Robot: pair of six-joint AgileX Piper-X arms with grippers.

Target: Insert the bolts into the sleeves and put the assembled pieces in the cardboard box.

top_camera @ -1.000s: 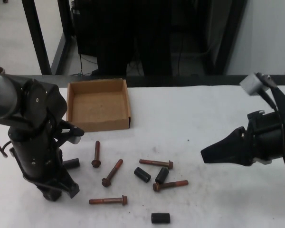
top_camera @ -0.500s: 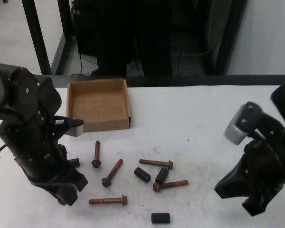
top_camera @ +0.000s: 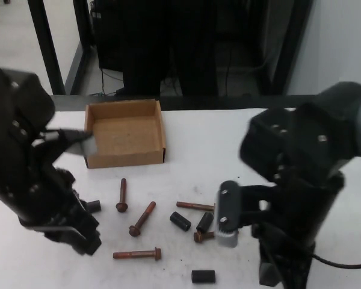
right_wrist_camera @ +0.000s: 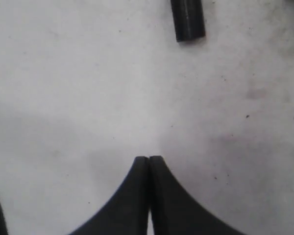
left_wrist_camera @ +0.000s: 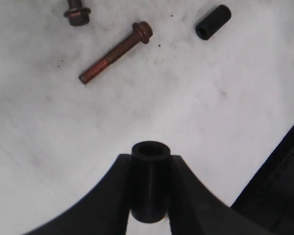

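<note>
Swinging in from the right edge, the right arm (top_camera: 307, 156) now stands over the near side of the bench (top_camera: 192, 144), beside the scattered parts. A black sleeve (left_wrist_camera: 150, 183) is clamped between the fingers of the left end effector (left_wrist_camera: 151, 166), its bore showing. The right end effector (right_wrist_camera: 149, 164) has its fingers pressed together just above the bench. Loose bolts (top_camera: 142, 218) and sleeves (top_camera: 180, 221) lie between the arms. The cardboard box (top_camera: 125, 158) stands behind them, toward the left.

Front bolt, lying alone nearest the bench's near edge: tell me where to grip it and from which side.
Probably grip the front bolt at mid-shank, from straight above, closing across it. It lies flat with bare bench on both sides; the shank is slimmer than the flanged head.
</note>
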